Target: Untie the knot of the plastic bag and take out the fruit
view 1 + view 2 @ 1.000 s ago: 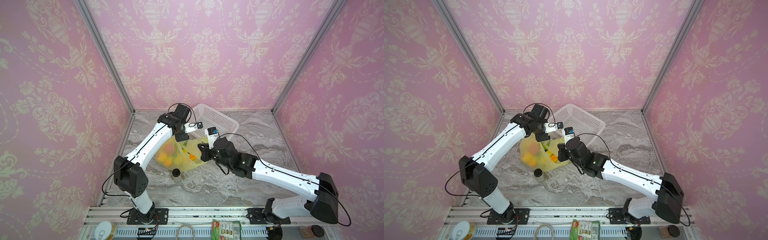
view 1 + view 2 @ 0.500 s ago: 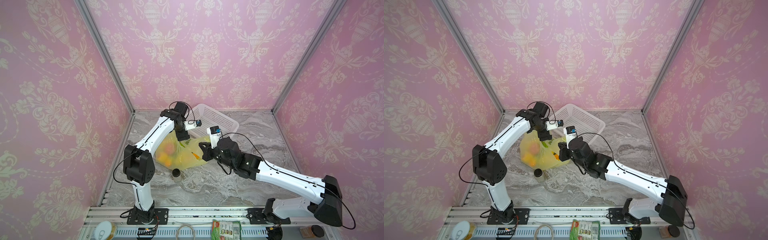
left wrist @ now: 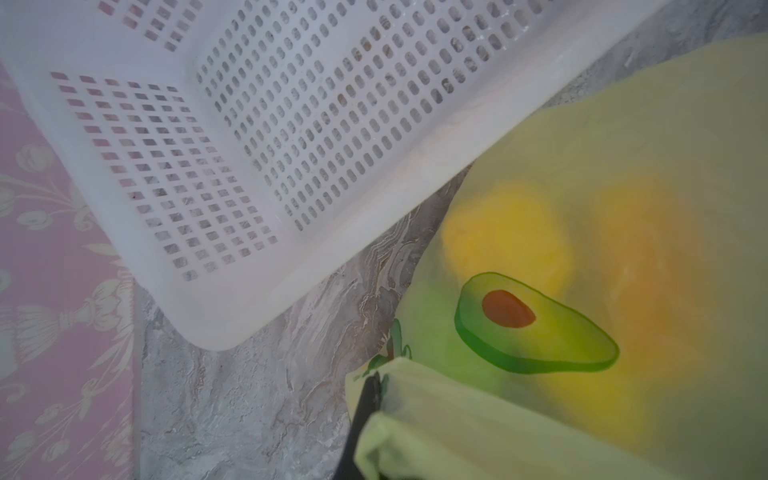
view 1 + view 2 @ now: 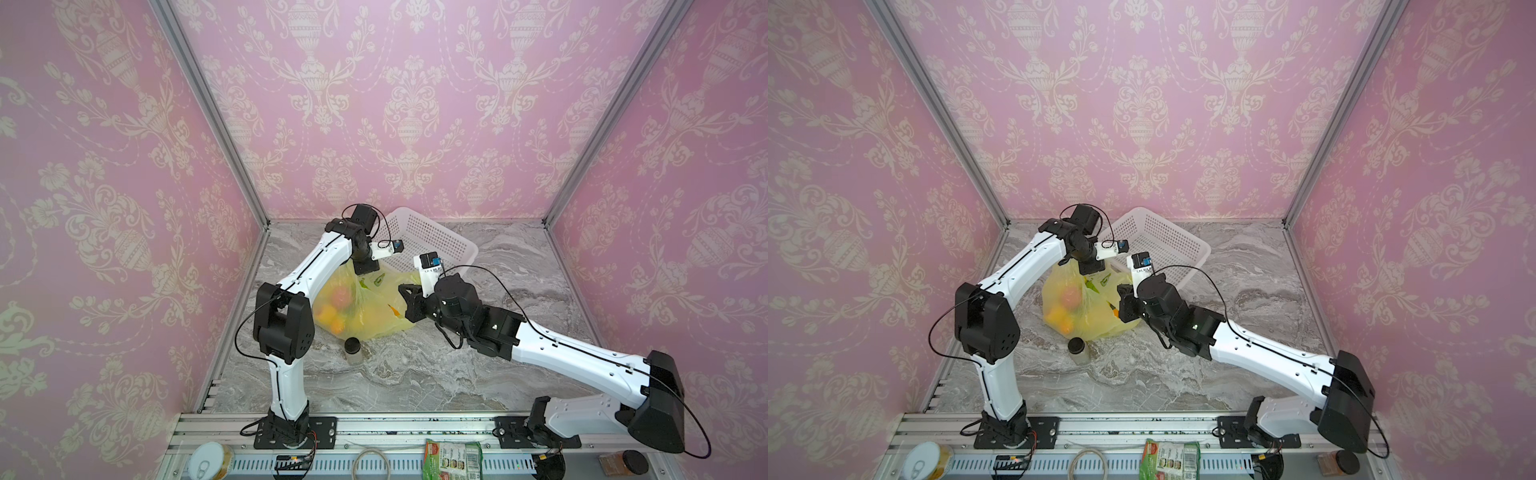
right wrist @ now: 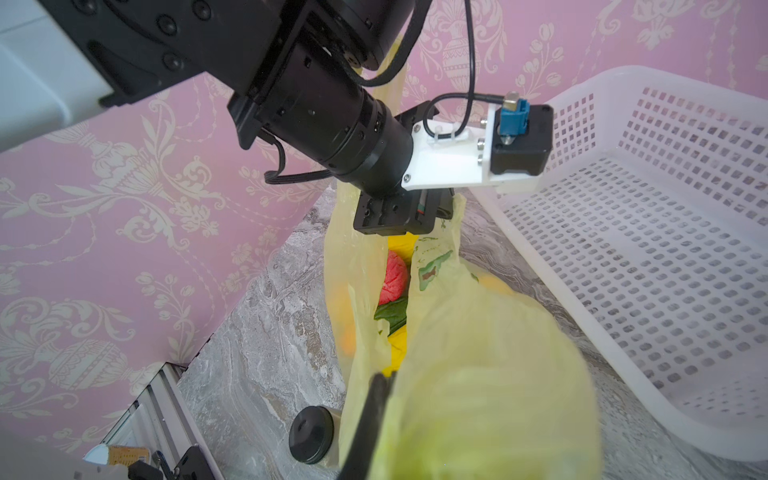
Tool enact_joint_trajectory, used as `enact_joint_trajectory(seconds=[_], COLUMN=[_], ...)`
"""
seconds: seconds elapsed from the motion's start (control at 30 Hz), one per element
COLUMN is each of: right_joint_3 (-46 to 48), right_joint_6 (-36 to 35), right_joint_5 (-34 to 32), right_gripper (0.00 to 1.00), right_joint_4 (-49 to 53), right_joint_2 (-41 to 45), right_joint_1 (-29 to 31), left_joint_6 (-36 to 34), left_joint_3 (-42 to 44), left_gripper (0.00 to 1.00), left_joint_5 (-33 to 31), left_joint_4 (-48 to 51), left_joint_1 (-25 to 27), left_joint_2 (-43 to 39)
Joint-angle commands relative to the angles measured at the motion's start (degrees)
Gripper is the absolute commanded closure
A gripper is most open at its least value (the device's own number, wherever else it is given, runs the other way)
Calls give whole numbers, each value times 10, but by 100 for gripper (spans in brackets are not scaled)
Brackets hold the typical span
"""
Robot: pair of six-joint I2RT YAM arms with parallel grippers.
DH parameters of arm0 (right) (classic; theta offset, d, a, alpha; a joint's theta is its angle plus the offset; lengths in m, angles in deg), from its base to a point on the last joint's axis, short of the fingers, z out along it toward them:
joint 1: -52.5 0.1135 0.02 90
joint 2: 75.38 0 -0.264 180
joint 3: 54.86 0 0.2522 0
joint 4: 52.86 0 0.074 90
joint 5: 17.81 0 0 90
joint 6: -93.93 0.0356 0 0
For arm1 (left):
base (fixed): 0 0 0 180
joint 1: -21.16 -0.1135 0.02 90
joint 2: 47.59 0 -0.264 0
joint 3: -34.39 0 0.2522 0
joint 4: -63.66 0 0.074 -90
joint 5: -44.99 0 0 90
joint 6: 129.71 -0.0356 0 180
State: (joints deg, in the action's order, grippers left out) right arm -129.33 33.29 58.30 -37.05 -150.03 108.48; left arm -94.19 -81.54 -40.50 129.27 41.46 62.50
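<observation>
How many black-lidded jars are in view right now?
2. One jar sits on the marble table beside the near edge of the plastic bag. A brown jar sits on the front ledge, far right. Others may be hidden behind the bag.

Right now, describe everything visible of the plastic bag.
The plastic bag is thin, translucent yellow-green film printed with avocado pictures, crumpled and slumped on the marble tabletop beside the white basket. Its mouth gapes, showing a pink-red fruit inside. The left hand pinches its upper edge and holds it up; film drapes over the right hand, grip unclear. A dark-capped jar stands at its near edge.
</observation>
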Motion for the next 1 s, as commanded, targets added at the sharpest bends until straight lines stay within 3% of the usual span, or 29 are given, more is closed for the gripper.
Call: enact_joint_trajectory(seconds=[0.0,0.07,0.13,0.27,0.47,0.67,0.83,0.97], right_joint_3=[17,22,29,48,52,39,32,28], right_joint_6=[-12,-10,-4,5,4,-5,-31,-66], right_joint_5=[-17,-17,-17,-21,-17,5,21,84], right_gripper=[65,44,29,13,6,4,1,0], right_joint_4=[-10,-11,-11,-17,-11,-15,-19,-39], right_joint_2=[14,15,19,33,37,10,-6,-21], right_joint_1=[-6,-14,-23,-42,-54,-54,-54,-51], left_joint_6=[55,81,92,106,134,203,295,374], left_joint_3=[1,-8,-8,-14,-81,-126,45,168], left_gripper=[100,100,100,100,100,100,100,100], left_joint_5=[-46,-51,-82,-167,-296,-317,-346,-332], left_joint_4=[-79,-93,-113,-151,-172,-120,-121,-128], left_joint_1=[-20,-32,-36,-41,-45,-20,66,74], left_joint_2=[-69,-92,-111,-132,-131,-142,-232,-308])
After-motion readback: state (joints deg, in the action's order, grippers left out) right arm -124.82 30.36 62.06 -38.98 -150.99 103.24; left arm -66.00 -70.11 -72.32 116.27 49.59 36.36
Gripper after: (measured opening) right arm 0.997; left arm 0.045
